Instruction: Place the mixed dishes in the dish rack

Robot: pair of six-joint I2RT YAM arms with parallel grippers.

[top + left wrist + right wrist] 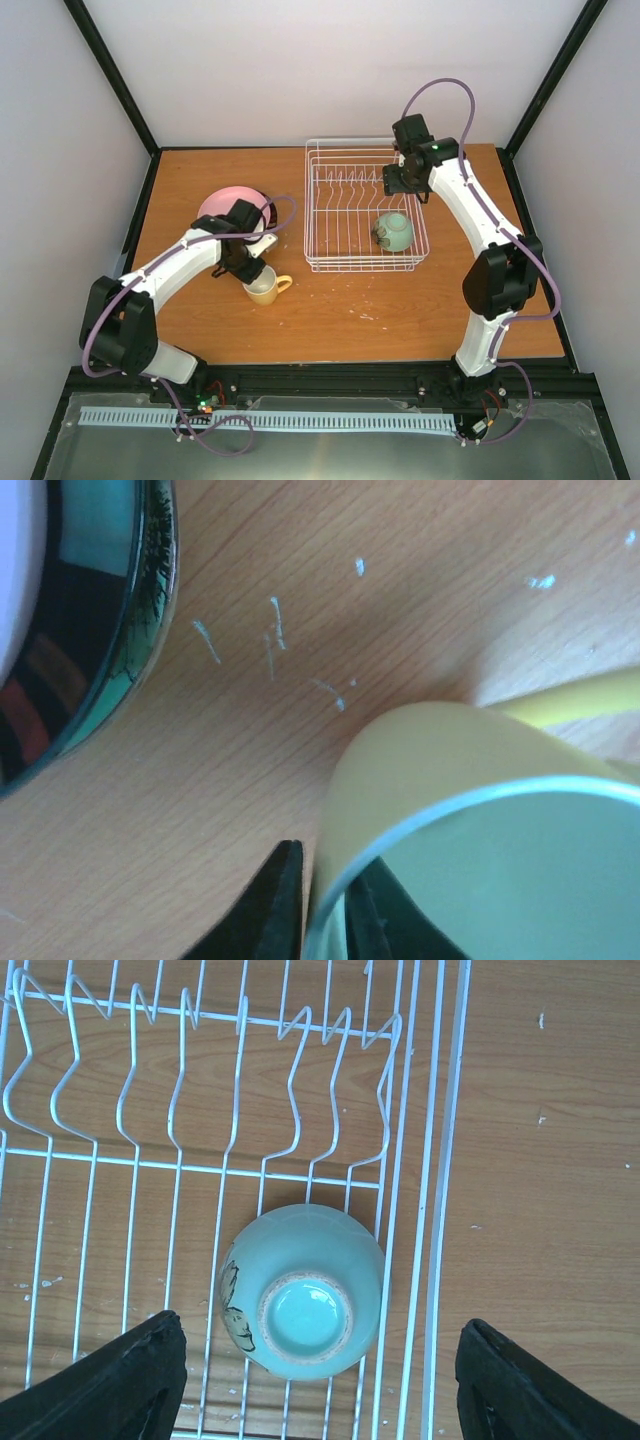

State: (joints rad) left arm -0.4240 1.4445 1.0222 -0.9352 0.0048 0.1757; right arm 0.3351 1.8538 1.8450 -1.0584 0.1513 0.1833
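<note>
The pale yellow mug (264, 288) is on the table left of the dish rack (318, 210), its handle pointing right. My left gripper (247, 268) is shut on its rim: in the left wrist view one finger (268, 910) is outside the mug (470, 820) wall and the other inside. The pink plate (224, 206) lies behind it on the dark-rimmed plate (135, 650). The mint green bowl (395, 232) lies upside down in the rack's front right corner. My right gripper (400, 181) hovers open above the rack, with the bowl (305, 1290) below it. I cannot make out the light teal plate.
The rack's row of upright prongs (200, 1070) holds no dish. Black frame posts and white walls close in the table on three sides. Bare wood (400, 310) lies in front of the rack.
</note>
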